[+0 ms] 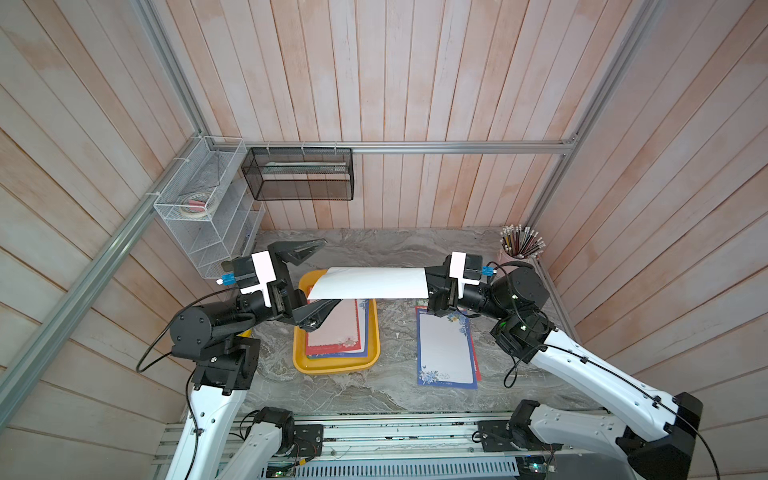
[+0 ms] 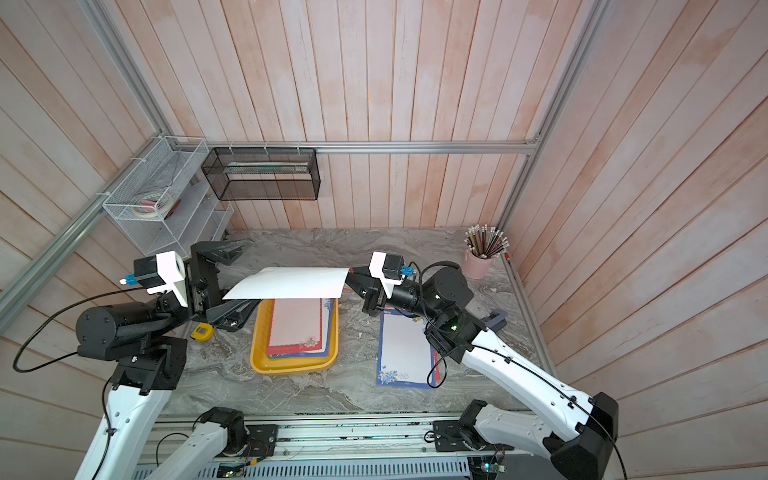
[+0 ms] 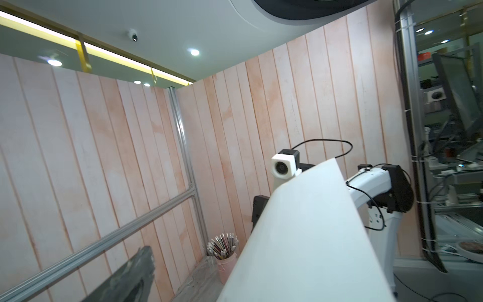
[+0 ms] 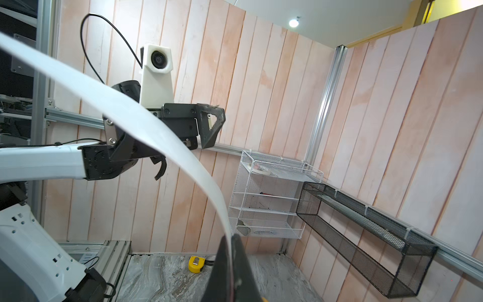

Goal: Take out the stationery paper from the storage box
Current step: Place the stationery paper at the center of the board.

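Grey marbled tabletop [image 1: 374,395], boxed in by pale pink plank walls [image 1: 415,83] and aluminium rails [image 1: 415,146]. Above it, one white-backed stationery sheet [image 1: 370,282], pinched at one end by the right gripper [image 1: 429,284], fingers together on it; other end sagging between the wide-apart fingers of the left gripper [image 1: 331,271] (contact unclear). Below, yellow storage box [image 1: 332,368] with more sheets [image 1: 336,328]; beside it, on the marble, a blue-bordered sheet [image 1: 446,353].
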